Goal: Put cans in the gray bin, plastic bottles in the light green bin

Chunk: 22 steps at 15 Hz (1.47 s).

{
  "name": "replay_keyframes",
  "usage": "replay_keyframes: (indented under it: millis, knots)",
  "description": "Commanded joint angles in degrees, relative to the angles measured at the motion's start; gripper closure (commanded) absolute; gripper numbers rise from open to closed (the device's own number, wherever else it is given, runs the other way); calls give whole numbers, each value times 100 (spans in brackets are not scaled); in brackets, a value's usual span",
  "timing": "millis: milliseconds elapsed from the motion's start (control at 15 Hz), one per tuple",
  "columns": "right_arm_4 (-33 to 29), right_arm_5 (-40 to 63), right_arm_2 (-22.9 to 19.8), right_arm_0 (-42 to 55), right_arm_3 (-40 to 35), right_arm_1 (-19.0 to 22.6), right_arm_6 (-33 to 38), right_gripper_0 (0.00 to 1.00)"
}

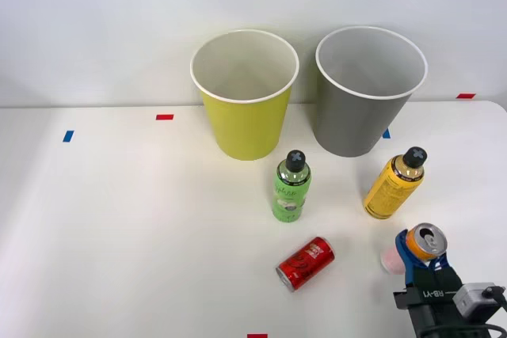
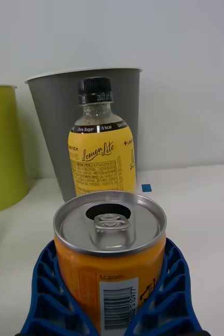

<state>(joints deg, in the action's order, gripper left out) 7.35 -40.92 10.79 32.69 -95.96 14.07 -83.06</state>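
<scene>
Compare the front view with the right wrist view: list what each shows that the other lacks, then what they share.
Front view alone: the red can lying on its side on the table, the green bottle standing upright, and the pale insides of both bins.

Right wrist view alone: the yellow bottle's "Lemon Lite" label and the held can's barcode.

Both: the pincer shut on the orange can, the yellow bottle beyond it, the gray bin and the light green bin.
</scene>
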Motion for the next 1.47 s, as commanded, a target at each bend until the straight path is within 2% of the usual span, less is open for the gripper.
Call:
replay_keyframes:
  millis: [67,200,333,733,867,1067,1467]
  knots:
    - [21,585,99,334,-837,351,79,100]
    - [65,1200,152,563,-1637,605,150,100]
    - [109,1578,231,572,-2120,720,220,100]
    - [285,1631,486,-114,-2419,702,405,100]
    - [346,2158,530,-422,-2788,632,466,100]
    - [425,3494,451,-800,-3693,430,528,100]
    - [496,5261,-59,-2338,-3799,-142,668,100]
